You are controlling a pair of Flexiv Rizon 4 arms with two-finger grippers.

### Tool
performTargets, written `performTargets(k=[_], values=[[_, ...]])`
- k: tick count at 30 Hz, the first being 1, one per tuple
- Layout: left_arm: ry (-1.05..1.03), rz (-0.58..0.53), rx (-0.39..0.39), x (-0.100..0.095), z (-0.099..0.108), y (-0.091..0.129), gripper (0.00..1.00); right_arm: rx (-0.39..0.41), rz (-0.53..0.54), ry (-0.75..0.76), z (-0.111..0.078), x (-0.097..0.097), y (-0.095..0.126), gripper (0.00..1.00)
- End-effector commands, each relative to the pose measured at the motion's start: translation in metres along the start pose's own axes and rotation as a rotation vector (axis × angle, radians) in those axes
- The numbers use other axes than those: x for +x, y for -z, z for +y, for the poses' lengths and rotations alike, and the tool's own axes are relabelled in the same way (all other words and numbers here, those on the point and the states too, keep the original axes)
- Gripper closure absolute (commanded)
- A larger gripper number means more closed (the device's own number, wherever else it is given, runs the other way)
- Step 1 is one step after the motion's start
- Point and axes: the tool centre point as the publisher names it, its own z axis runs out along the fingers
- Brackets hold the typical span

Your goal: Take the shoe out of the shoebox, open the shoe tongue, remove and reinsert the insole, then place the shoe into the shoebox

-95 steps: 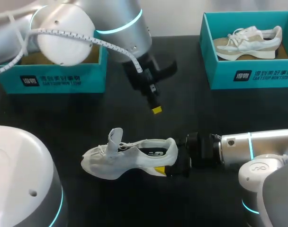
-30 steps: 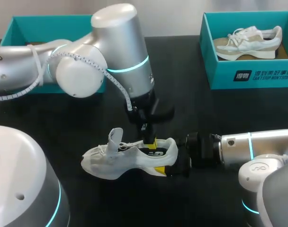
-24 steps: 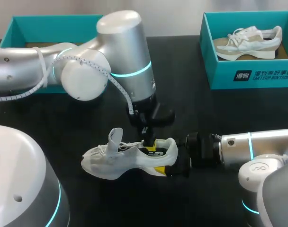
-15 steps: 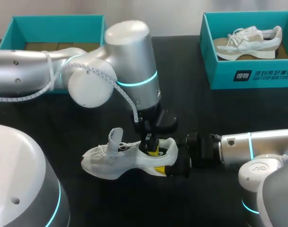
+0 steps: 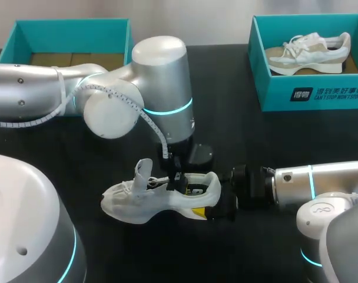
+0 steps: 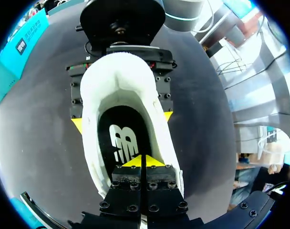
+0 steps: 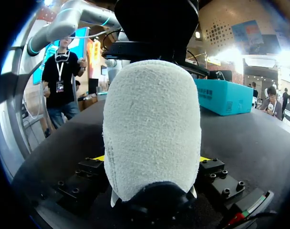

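Head view, item by item. The white shoe [image 5: 161, 197] rests on the black surface [image 5: 273, 141], opening upward, toe towards my left, tongue [image 5: 143, 170] standing up. It sits outside both boxes.

My right end effector [image 5: 211, 204] is clamped on the white shoe's heel, one yellow-tipped finger on each side. In the right wrist view the heel fills the gap between the fingers [image 7: 85, 174].

My left end effector [image 5: 179, 181] points down into the shoe's opening, on the arm that comes in from the left.

In the left wrist view its two yellow tips [image 6: 135, 161] are pressed together, closed, with their points on the black insole [image 6: 120, 138] inside the shoe. I cannot tell whether any of the insole is pinched between them.

The left shoebox [image 5: 73, 26] is teal and stands at the far left of the surface. The right shoebox [image 5: 311, 91] is teal too, at the far right, and holds a beige-and-white shoe [image 5: 308, 50].
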Motion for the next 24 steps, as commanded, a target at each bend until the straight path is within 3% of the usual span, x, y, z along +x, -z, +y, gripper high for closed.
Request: performTargets(k=[1,12,19,24], values=[[0.006,0.001,-0.009,0.002,0.010,0.001,1.00,0.007,0.000,-0.001,0.001,0.000,0.000,1.00],[-0.003,-0.005,-0.059,0.016,0.018,-0.007,1.00,0.007,0.000,-0.001,0.001,0.000,0.000,1.00],[0.005,-0.008,-0.039,0.014,0.025,-0.011,1.00,0.007,0.000,-0.001,0.001,0.000,0.000,1.00],[0.012,-0.004,-0.043,0.012,0.026,-0.015,0.84,0.007,0.000,-0.001,0.001,0.000,0.000,1.00]])
